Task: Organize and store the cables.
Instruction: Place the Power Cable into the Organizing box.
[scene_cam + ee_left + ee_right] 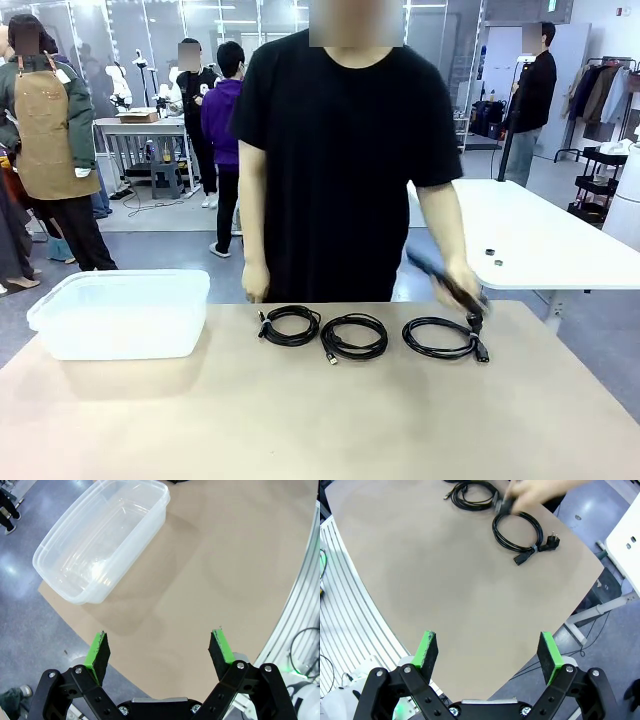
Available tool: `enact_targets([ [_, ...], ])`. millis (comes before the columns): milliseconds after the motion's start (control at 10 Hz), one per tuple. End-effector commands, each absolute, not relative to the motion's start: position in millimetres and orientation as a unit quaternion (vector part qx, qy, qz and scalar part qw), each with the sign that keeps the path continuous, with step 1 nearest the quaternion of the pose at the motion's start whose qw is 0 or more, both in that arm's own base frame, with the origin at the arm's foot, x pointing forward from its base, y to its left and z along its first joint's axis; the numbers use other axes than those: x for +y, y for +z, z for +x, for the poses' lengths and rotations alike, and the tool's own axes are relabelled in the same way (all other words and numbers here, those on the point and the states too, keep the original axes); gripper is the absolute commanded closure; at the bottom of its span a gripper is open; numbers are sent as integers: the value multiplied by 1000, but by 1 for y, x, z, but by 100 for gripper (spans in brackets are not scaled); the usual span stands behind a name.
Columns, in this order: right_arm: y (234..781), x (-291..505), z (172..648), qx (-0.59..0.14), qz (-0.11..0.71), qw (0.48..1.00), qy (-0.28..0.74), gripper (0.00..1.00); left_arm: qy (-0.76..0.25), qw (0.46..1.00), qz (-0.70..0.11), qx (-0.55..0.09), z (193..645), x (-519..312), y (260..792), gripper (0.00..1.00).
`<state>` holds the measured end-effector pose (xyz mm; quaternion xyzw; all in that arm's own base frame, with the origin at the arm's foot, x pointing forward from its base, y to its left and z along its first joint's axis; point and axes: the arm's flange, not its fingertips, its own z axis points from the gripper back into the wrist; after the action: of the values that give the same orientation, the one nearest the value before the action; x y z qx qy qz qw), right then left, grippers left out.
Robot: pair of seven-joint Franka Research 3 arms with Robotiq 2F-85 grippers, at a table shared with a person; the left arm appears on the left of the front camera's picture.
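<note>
While the left pincer (159, 652) and right pincer (489, 652) are held wide open and empty, the cables (353, 336), light floppy coils at the far edge of the bench (320, 430), are likely best pinched across bundled strands.

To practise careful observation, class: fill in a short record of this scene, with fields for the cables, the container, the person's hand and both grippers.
Cables: three black coils in a row on the far side of the table: left coil, middle coil, right coil; none in the bin
Bin: clear plastic, empty, at the table's far left corner
Person's hand: blurred, over the right coil; contact cannot be told
Left gripper: open, holding nothing, above the table near the bin
Right gripper: open, holding nothing, above bare table, short of the coils
</note>
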<state>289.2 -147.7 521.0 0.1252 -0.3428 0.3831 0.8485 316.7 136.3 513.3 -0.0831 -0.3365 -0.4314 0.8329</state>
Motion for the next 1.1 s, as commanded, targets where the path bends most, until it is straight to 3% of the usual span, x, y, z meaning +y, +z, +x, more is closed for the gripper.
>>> enact_targets([
  [0, 520, -147, 289, -342, 127, 849, 383, 0, -436, 831, -82, -336, 317, 137, 513, 0],
  [1000, 520, -147, 289, -342, 127, 849, 383, 0, -436, 831, -82, -336, 317, 137, 513, 0],
])
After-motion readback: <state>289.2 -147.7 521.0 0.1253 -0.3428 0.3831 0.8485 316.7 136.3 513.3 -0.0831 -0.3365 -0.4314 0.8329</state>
